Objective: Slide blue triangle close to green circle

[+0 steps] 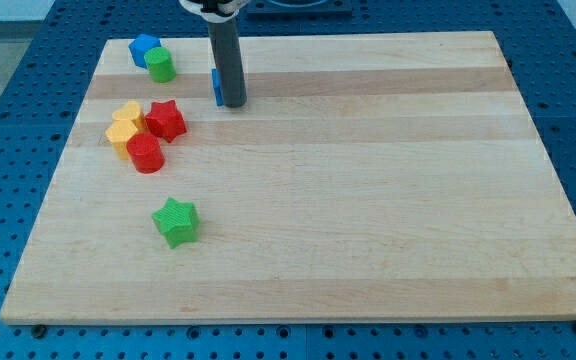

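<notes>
Nearest the view's bottom, a green star [176, 221] is seen alone on the wooden board [368, 200]. Farther up, at the view's left, a red cylinder [145, 154], a red star [166, 119] and two yellow blocks [124, 125] are clustered together. Beyond them, my tip [232, 103] is pressed against the blue triangle [216, 87], which is mostly hidden behind the rod on its right; no gripper is fitted, so no jaw state can be told. Farthest, at the top left, the green circle [160, 65] is found touching a blue block [143, 47], well apart from the triangle.
</notes>
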